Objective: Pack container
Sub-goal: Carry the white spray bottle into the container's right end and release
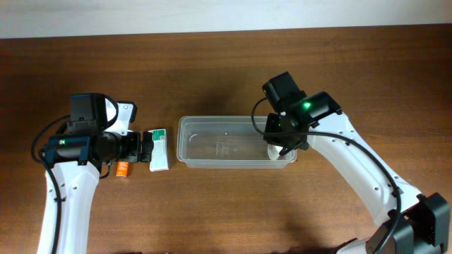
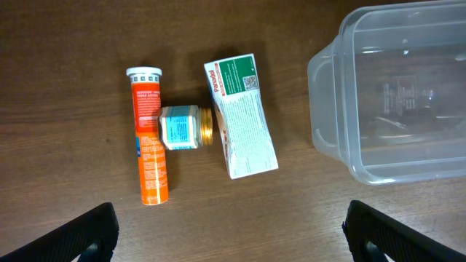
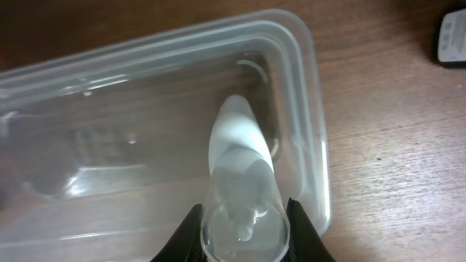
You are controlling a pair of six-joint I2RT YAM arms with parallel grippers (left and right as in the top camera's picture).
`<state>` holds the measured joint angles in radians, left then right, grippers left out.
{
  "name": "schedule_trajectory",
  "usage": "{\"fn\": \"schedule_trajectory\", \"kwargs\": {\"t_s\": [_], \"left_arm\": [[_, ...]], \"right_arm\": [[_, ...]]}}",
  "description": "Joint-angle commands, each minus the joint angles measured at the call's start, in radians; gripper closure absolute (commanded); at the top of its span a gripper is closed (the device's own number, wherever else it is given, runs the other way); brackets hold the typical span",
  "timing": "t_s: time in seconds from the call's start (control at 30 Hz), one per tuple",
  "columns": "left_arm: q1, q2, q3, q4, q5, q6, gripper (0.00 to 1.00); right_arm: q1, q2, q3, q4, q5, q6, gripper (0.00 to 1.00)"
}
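Brown wood tabletop, pale wall strip along the far edge.

Overhead: the container (image 1: pixel 233 141) sits mid-table, long side running left-right. The right gripper (image 1: pixel 280 141) hangs over its right end. The left gripper (image 1: pixel 145 147) is just left of the tub, above a white-green box (image 1: pixel 159 149), w/ an orange tube (image 1: pixel 122 168) poking out on the near side.

Left wrist view: jaws spread wide, holding nothing. Below, a small blue-label jar (image 2: pixel 182 127) lies btw tube and box, touching both. All three are on the table, outside the tub.

Right wrist view: jaws clamped on a clear-white tube (image 3: pixel 240 167) pointing down into the tub's right end, not yet let go. Otherwise the tub looks empty.

Judgement: early stage. First item is going in, at least four are left outside.
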<state>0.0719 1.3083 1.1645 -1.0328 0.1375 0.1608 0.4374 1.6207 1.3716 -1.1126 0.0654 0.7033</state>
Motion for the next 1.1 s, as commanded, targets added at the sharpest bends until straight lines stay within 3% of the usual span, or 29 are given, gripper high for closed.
{"fn": "schedule_trajectory", "kwargs": {"t_s": [0.0, 0.83, 1.07], "left_arm": [[-0.004, 0.006, 0.016, -0.001, -0.004, 0.013, 0.00], [-0.004, 0.006, 0.016, -0.001, -0.004, 0.013, 0.00], [-0.004, 0.006, 0.016, -0.001, -0.004, 0.013, 0.00]], "right_arm": [[-0.001, -0.010, -0.012, 0.010, 0.098, 0.011, 0.96], [-0.027, -0.009, -0.012, 0.095, 0.089, 0.012, 0.96], [-0.026, -0.009, -0.012, -0.009, 0.044, 0.013, 0.96]]}}
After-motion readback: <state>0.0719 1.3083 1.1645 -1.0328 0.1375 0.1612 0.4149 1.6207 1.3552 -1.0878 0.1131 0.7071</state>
